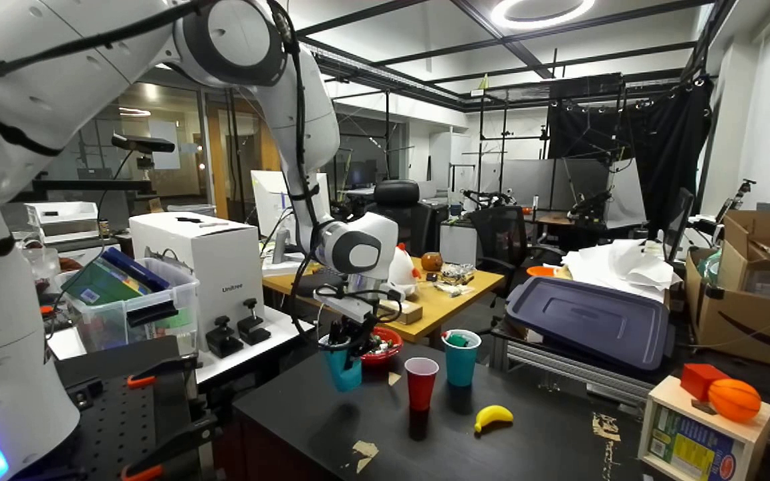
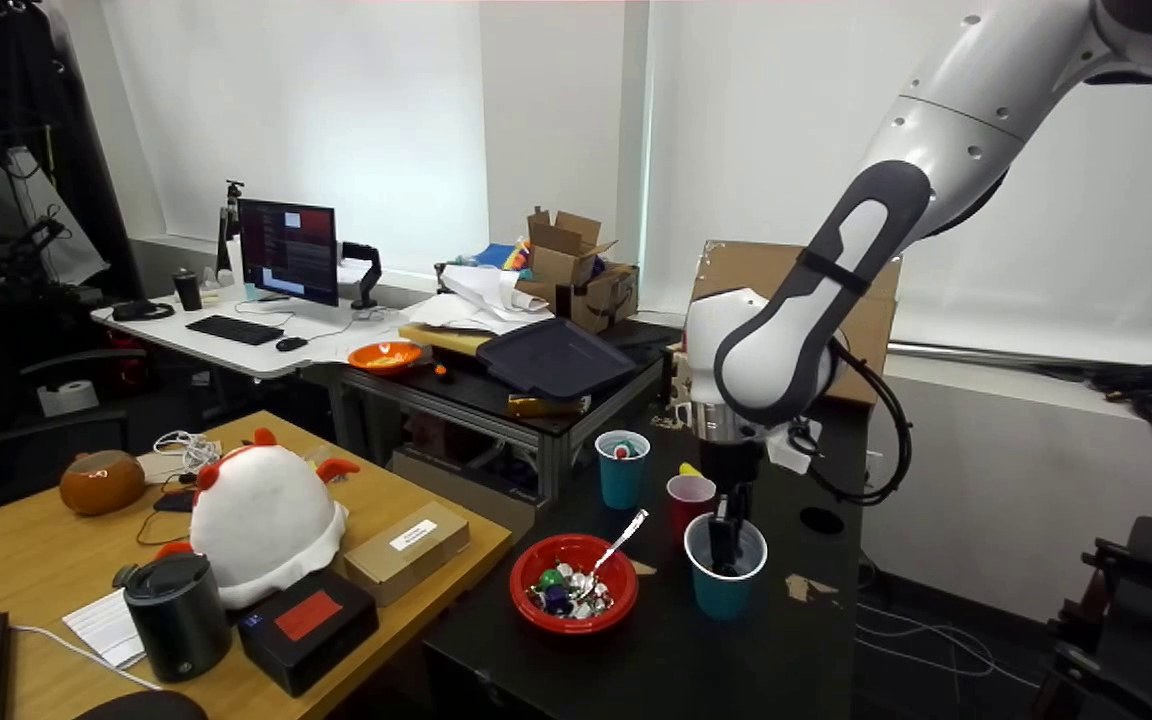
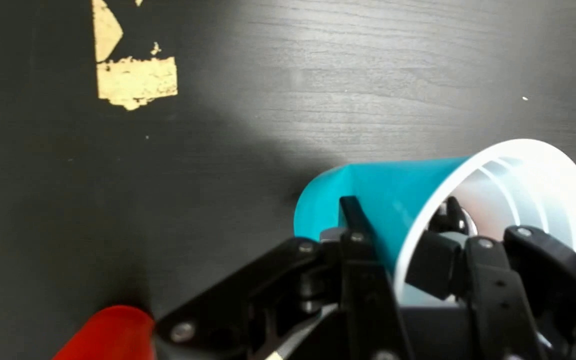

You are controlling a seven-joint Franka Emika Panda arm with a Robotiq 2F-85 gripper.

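My gripper (image 1: 353, 339) is shut on the wall of a teal cup (image 1: 343, 375). In the wrist view, one finger of the gripper (image 3: 397, 225) lies outside the teal cup (image 3: 403, 187) and the other inside its white rim. Something dark and shiny shows inside; I cannot tell what. The cup is tilted and seems lifted slightly above the black table (image 1: 545, 447). In an exterior view, the gripper (image 2: 726, 545) reaches down into the cup (image 2: 722, 597). A red cup (image 1: 420, 386) stands close by, also in the wrist view (image 3: 113, 335). A second teal cup (image 1: 460, 364) stands behind it.
A red bowl (image 2: 573, 626) of wrapped pieces with a spoon (image 2: 624, 537) stands beside the cups. A yellow toy banana (image 1: 494, 417) lies near the red cup. A wooden box (image 1: 756, 437) carries an orange ball (image 1: 734, 399) and a red block (image 1: 700, 381).
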